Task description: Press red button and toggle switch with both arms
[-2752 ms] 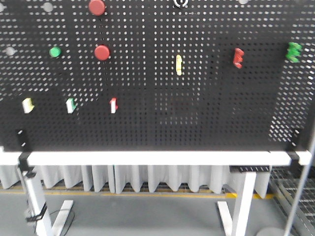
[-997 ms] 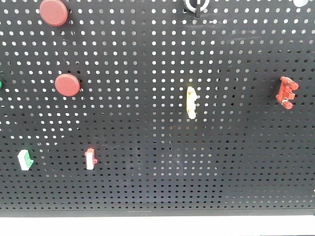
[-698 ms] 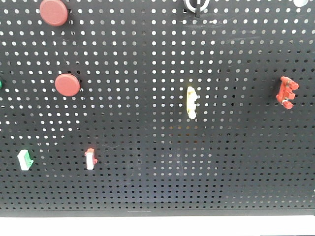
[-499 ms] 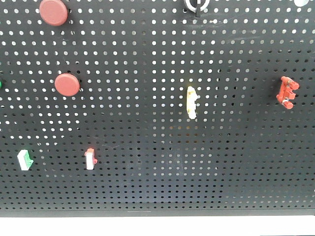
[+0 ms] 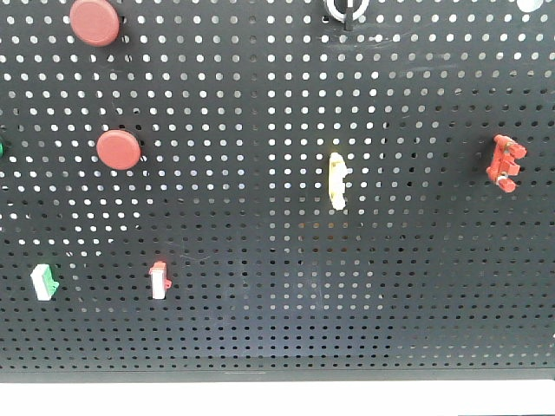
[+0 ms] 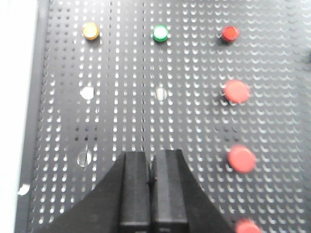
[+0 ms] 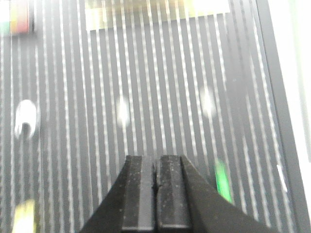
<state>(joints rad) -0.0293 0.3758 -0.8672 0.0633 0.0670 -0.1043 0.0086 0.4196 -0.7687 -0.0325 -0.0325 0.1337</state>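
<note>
In the front view two round red buttons (image 5: 94, 21) (image 5: 118, 149) sit at the upper left of the black pegboard (image 5: 260, 338). The toggle switch (image 5: 345, 9), a silver ring with a black lever, is cut off by the top edge. Neither arm shows in that view. My left gripper (image 6: 151, 155) is shut and empty in front of the board, with three red buttons (image 6: 237, 91) (image 6: 242, 158) (image 6: 248, 226) in a column to its right. My right gripper (image 7: 156, 158) is shut and empty; the board behind it is smeared by motion.
A pale yellow handle (image 5: 336, 180), a red clip (image 5: 506, 162) and two small white rockers (image 5: 43, 282) (image 5: 159, 280) are on the board. The left wrist view shows orange (image 6: 90, 30), green (image 6: 160, 33) and red (image 6: 230, 33) lamps. A green blur (image 7: 222, 180) lies right of my right gripper.
Since 2.8 s ago the front view has closed in on the pegboard, so the table and floor have left the frame. Over the last second nothing has visibly moved in that view, but both my grippers have been moving up.
</note>
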